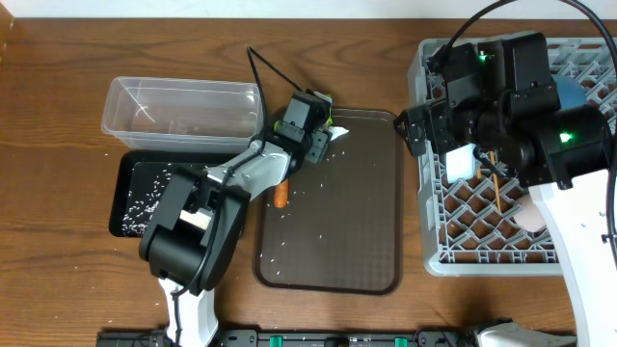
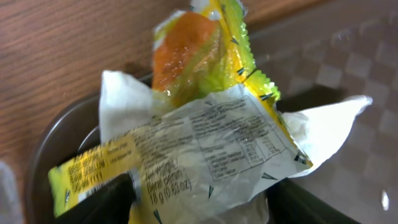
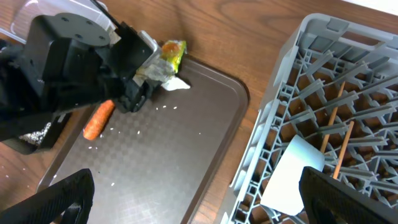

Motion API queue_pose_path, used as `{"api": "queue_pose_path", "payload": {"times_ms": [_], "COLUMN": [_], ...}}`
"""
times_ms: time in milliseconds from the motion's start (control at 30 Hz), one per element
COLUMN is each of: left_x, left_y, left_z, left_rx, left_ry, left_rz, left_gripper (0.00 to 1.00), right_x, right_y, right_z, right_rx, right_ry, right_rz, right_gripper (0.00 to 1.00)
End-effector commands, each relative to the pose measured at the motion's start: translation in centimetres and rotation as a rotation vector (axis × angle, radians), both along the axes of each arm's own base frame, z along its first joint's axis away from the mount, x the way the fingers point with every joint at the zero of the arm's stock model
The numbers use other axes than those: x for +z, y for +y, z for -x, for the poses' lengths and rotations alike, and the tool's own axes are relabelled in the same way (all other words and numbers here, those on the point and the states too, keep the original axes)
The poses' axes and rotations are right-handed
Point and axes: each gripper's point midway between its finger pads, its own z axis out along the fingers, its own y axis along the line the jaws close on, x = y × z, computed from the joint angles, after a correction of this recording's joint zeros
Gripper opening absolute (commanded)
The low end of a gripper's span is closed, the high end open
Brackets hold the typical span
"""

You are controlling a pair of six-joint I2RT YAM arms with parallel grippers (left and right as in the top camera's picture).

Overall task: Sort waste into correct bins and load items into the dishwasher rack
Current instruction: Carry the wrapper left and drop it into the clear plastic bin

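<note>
Soft, even indoor light; one close view is out of focus.
Overhead, the wooden table (image 1: 58,77) is evenly lit, with only faint soft shadows and pale highlights on the clear tub (image 1: 193,104). In the left wrist view the wrapper (image 2: 205,143) fills the centre, bright and slightly soft, while the tray (image 2: 348,62) at upper right is blurred with small glints. The right wrist view is sharp, its lower corners dark and blurred.
</note>
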Motion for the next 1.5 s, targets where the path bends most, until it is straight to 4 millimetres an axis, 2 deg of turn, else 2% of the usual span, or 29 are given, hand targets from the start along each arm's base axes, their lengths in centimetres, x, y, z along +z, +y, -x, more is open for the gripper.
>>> {"api": "queue_pose_path", "payload": {"times_ms": [0, 133, 200, 300, 400, 500, 600, 700, 767, 833, 1000, 1067, 1133, 1200, 1300, 1367, 1467], "left_x": [0.0, 0.4, 1.6, 4.6, 8.1, 10.9, 11.9, 11.4, 11.3, 12.4, 17.7, 19.8, 20.8, 20.4, 17.5, 15.0, 11.3], "left_y": [0.0, 0.0, 0.0, 0.2, 0.7, 0.9, 0.6, 0.4, 1.9, 3.7, 6.2, 7.9, 10.1, 12.6, 15.4, 16.3, 16.3], "left_z": [-0.7, -0.6, -0.5, -0.1, 0.9, 2.4, 4.1, 5.4, 5.4, 5.1, 4.4, 4.1, 3.6, 3.1, 2.3, 1.6, 0.7], "left_rx": [0.002, 0.001, -0.001, 0.032, 0.077, 0.076, 0.037, 0.013, 0.061, 0.118, 0.182, 0.22, 0.273, 0.333, 0.4, 0.423, 0.423], "left_ry": [-0.023, -0.025, -0.035, -0.052, -0.063, -0.057, -0.015, 0.044, 0.036, -0.008, -0.142, -0.193, -0.223, -0.215, -0.145, -0.091, -0.017], "left_rz": [-0.015, -0.013, -0.008, 0.03, 0.079, 0.111, 0.142, 0.148, 0.088, 0.04, 0.092, 0.113, 0.121, 0.11, 0.08, 0.065, 0.056], "left_gripper": [0.59, 0.33, 0.22, 0.06, 0.06, 0.06, 0.06, 0.06, 0.06, 0.06, 0.06, 0.07, 0.06, 0.06, 0.06, 0.06, 0.06], "right_x": [0.6, 0.6, 0.6, 0.6, 0.6, 0.6, 0.6, 0.6, 0.6, 0.6, 0.6, 0.6, 0.6, 0.6, 0.6, 0.6, 0.6], "right_y": [0.3, 0.3, 0.3, 0.3, 0.3, 0.3, 0.3, 0.3, 0.3, 0.3, 0.3, 0.3, 0.3, 0.3, 0.3, 0.3, 0.3], "right_z": [0.4, 0.4, 0.4, 0.4, 0.4, 0.4, 0.4, 0.4, 0.4, 0.4, 0.4, 0.4, 0.4, 0.4, 0.4, 0.4, 0.4], "right_rx": [0.008, 0.008, 0.008, 0.008, 0.008, 0.008, 0.008, 0.008, 0.008, 0.008, 0.008, 0.008, 0.008, 0.008, 0.008, 0.008, 0.008], "right_ry": [-0.011, -0.011, -0.011, -0.011, -0.011, -0.011, -0.011, -0.011, -0.011, -0.011, -0.011, -0.011, -0.011, -0.011, -0.011, -0.011, -0.011], "right_rz": [-0.013, -0.013, -0.013, -0.013, -0.013, -0.013, -0.013, -0.013, -0.013, -0.013, -0.013, -0.013, -0.013, -0.013, -0.013, -0.013, -0.013], "right_gripper": [0.99, 0.99, 0.99, 0.99, 0.99, 0.99, 0.99, 0.99, 0.99, 0.99, 0.99, 0.99, 0.99, 0.99, 0.99, 0.99, 0.99]}}
